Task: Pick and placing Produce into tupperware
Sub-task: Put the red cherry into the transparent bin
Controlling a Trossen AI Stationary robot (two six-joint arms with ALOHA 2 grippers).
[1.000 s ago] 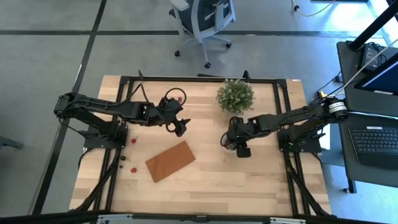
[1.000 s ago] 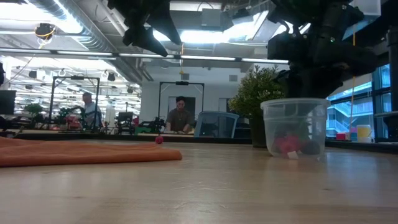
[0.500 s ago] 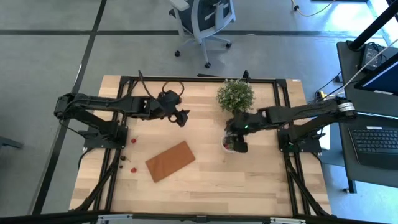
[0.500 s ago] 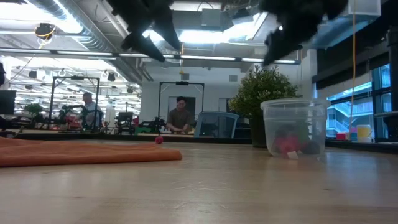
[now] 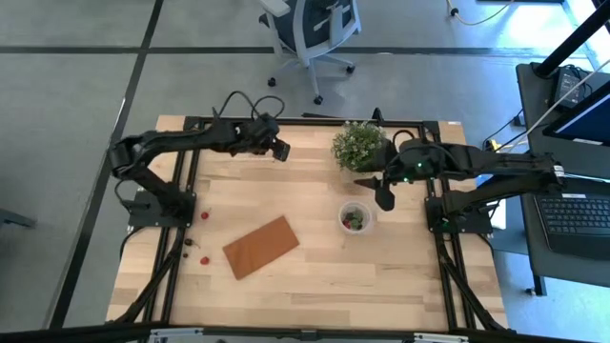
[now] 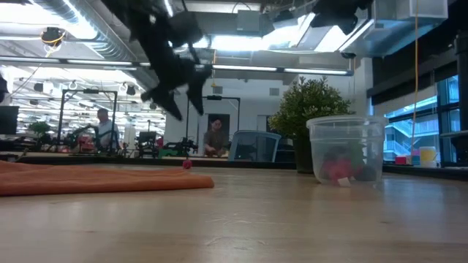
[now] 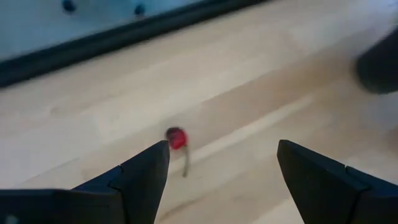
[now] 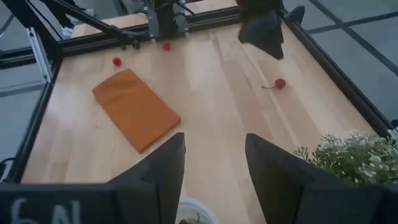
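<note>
The tupperware [image 5: 355, 217] is a small clear cup standing right of the table's middle, with red and dark produce [image 6: 338, 169] in it. A red piece with a thin stem [image 7: 176, 138] lies on the wood near the far edge. My left gripper [image 7: 221, 168] hangs open above it, tipped down, touching nothing [image 5: 279, 151]. My right gripper [image 8: 214, 168] is open and holds nothing. It is raised, to the right of the cup and a little farther back [image 5: 384, 195]. More red pieces [image 5: 203, 215] lie by the left edge.
A folded brown cloth [image 5: 260, 246] lies left of the cup, toward the near side. A green potted plant [image 5: 360, 145] stands at the far edge behind the cup, beside my right arm. Bare wood [image 5: 315, 295] stretches along the near side.
My left gripper has swung toward the table's far edge and come down over the stemmed red piece, rolling as it went. My right gripper has risen from just over the tupperware and drawn back toward the right. The cup has kept its place.
</note>
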